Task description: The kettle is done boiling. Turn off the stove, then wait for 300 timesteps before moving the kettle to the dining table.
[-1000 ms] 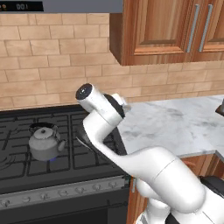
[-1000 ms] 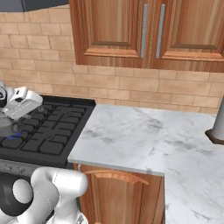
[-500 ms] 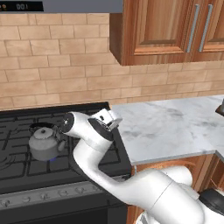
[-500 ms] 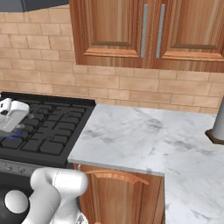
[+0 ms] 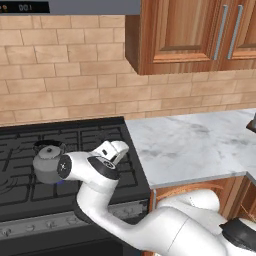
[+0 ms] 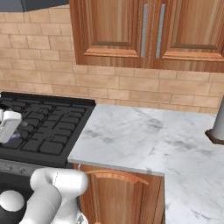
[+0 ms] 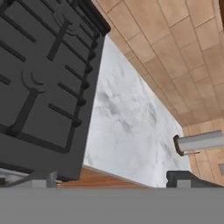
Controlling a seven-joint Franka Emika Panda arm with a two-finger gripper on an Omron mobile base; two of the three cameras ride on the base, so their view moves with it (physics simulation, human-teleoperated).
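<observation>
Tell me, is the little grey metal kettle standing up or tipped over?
Standing up. The little grey metal kettle sits upright on the black stove grate, its lid on top and dark handle arched above.

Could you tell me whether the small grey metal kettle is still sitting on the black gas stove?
Yes, the small grey metal kettle rests on the black gas stove's left grates.

Domestic kitchen, rendered. Fittings: black gas stove (image 5: 30, 150) with cast-iron grates, grey kettle (image 5: 47, 162) on a burner; white-grey marble countertop (image 6: 148, 140); tan brick backsplash (image 5: 75, 90); wooden wall cupboards (image 6: 144, 30) with metal handles; wooden base cabinet (image 6: 118, 197). Possibly an oven display (image 5: 22, 7) at top left, too blurred to read.
</observation>
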